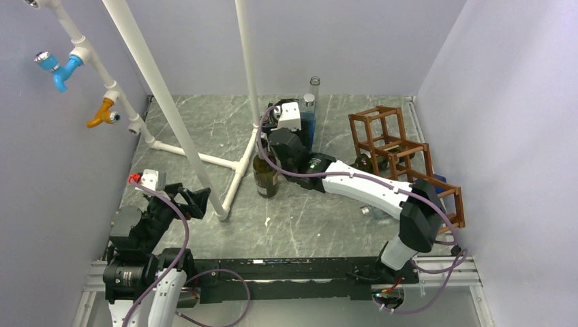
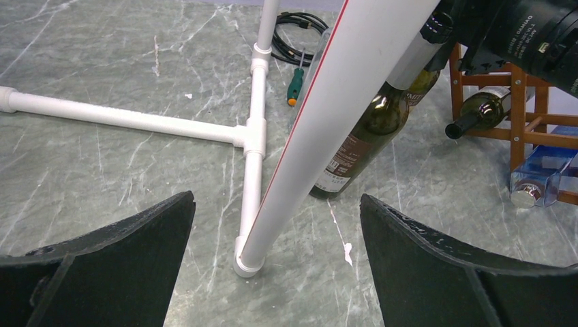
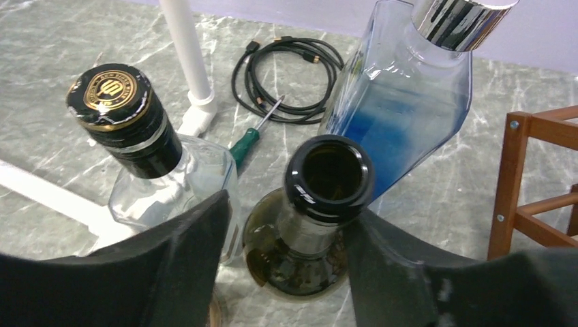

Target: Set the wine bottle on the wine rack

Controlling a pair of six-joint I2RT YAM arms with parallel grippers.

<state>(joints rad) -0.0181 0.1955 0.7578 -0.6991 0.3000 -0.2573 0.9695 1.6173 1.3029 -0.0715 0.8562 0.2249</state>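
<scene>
A dark green wine bottle [image 1: 266,178] with a brown label stands mid-table beside the white pipe frame. In the right wrist view its open neck [image 3: 329,178] is between my jaws. My right gripper [image 3: 290,204] is open around that neck: the right finger touches it and the left finger stands clear. The reddish-brown wine rack [image 1: 402,153] stands at the right and its corner shows in the right wrist view [image 3: 528,177]. My left gripper [image 2: 276,197] is open and empty at the near left [image 1: 194,201]. From there the bottle [image 2: 371,133] shows behind a pipe.
A white pipe frame [image 1: 204,160] crosses the table's left half. A clear bottle with a black cap [image 3: 129,122] and a blue-tinted bottle [image 3: 402,102] stand close to the wine bottle. A screwdriver [image 3: 249,139] and a cable coil [image 3: 286,68] lie behind. A dark bottle [image 2: 480,112] lies in the rack.
</scene>
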